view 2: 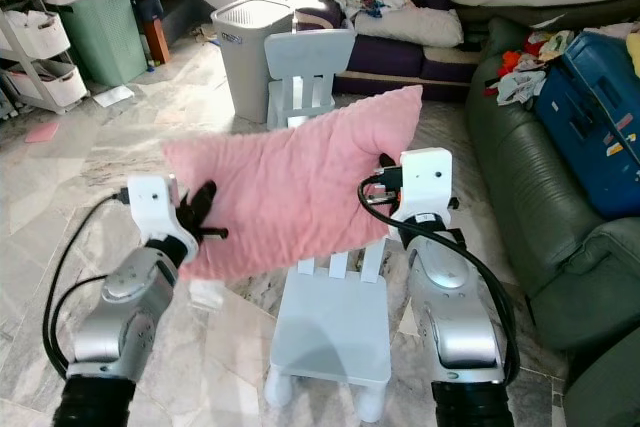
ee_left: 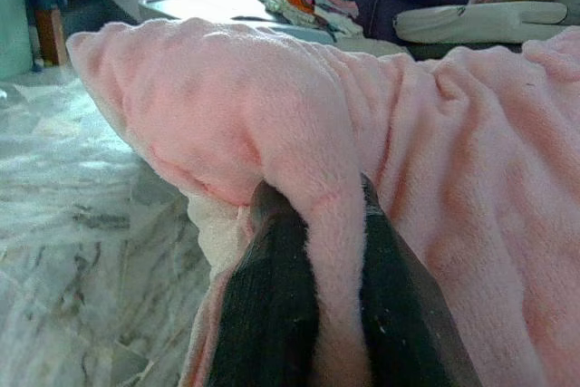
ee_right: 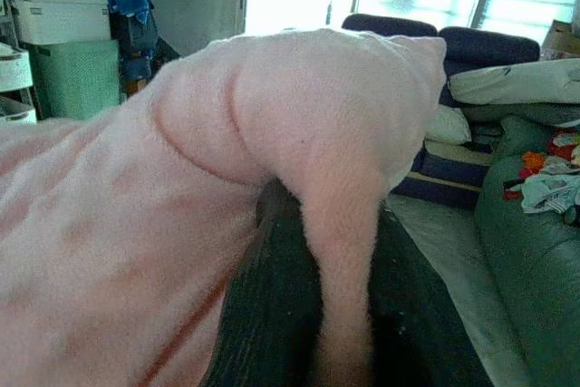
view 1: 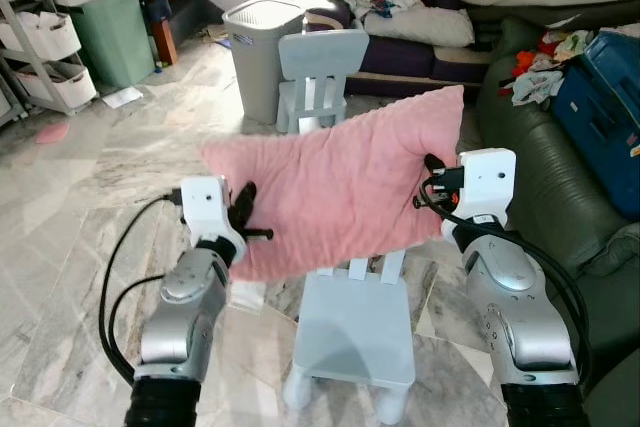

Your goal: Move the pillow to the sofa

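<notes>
A pink fluffy pillow (view 1: 335, 182) hangs in the air between my two arms, above a small pale blue chair (view 1: 350, 332). My left gripper (view 1: 243, 215) is shut on the pillow's left lower edge, and in the left wrist view its black fingers (ee_left: 272, 314) pinch a fold of pink fabric (ee_left: 331, 251). My right gripper (view 1: 432, 182) is shut on the pillow's right edge; its fingers (ee_right: 272, 314) clamp a pink fold (ee_right: 344, 251). A dark green sofa (view 1: 545, 172) runs along the right, with clothes and a blue suitcase (view 1: 605, 112) on it.
A second pale blue chair (view 1: 320, 77) and a grey bin (view 1: 262, 52) stand ahead on the marble floor. A purple sofa (view 1: 400, 52) piled with clothes and cushions is at the back. White shelves and a green crate (view 1: 105, 32) are at the far left.
</notes>
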Controlling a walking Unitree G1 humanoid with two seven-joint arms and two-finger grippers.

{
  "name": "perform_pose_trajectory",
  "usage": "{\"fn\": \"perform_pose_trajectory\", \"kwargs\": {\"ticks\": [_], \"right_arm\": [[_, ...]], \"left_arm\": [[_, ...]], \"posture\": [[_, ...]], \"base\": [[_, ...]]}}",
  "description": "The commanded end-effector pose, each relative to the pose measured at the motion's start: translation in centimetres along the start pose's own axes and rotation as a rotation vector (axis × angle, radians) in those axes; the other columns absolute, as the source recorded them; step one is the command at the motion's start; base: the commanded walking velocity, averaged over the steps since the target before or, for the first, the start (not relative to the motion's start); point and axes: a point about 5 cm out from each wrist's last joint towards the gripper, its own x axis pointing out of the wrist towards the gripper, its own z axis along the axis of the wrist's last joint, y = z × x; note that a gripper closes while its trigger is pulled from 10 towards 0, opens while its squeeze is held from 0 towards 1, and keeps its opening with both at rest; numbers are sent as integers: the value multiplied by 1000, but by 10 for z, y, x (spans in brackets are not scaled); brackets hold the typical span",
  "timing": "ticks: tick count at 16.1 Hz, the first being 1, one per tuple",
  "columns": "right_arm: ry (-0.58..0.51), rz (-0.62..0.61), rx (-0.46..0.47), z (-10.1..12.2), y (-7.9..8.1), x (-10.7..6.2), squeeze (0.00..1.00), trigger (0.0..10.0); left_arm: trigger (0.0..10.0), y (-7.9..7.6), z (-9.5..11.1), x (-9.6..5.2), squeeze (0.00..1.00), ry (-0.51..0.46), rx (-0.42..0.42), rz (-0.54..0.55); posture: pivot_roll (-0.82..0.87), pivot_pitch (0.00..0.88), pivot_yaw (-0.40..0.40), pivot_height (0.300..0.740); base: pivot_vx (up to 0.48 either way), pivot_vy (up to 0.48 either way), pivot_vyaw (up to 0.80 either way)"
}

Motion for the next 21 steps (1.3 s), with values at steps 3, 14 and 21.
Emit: {"fn": "perform_pose_trajectory", "kwargs": {"ticks": [3, 14, 21], "right_arm": [[-32, -12, -5, 8, -3, 1, 0, 10000], [-23, -8, -8, 7, -2, 0, 0, 10000], [-18, -5, -16, 7, -4, 0, 0, 10000]], "left_arm": [[10000, 3, 13, 6, 0, -54, 19, -12], [10000, 4, 12, 7, 0, -54, -5, -48], [10000, -20, -6, 0, 0, 10, -91, -126]], "posture": [[-123, 0, 9, 740], [-125, 0, 9, 740], [-133, 0, 3, 740]], "base": [[0, 0, 0], [0, 0, -771], [0, 0, -800]]}}
